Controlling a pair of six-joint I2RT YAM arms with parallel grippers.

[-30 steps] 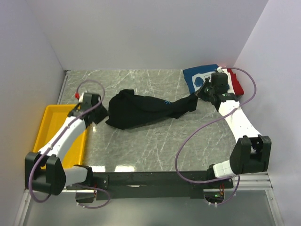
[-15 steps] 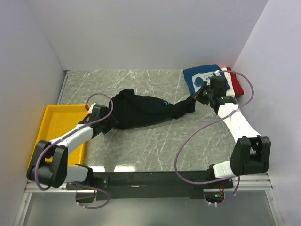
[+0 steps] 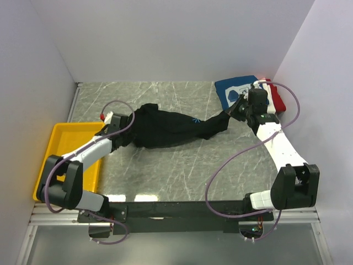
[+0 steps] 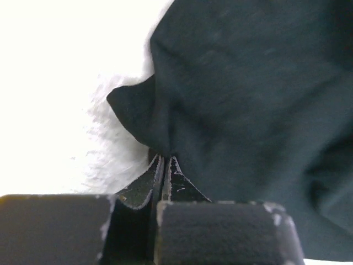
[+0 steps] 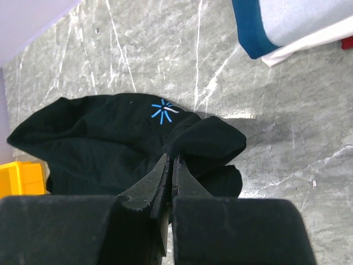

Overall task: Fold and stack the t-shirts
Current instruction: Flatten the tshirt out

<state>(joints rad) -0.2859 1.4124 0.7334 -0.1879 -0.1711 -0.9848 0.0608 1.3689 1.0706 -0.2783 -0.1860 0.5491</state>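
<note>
Fully closed on black t-shirt (image 3: 165, 128): left pincer (image 4: 164, 160), right pincer (image 5: 170, 160).

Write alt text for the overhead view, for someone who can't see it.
A black t-shirt lies bunched across a marble table, the left gripper pinching its left end and the right gripper its right end. A yellow tray sits at the left edge; a folded blue shirt and a red shirt lie in the far right corner.

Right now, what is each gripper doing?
The left gripper is shut on the black t-shirt, at its left end.
The right gripper is shut on its right end.
</note>
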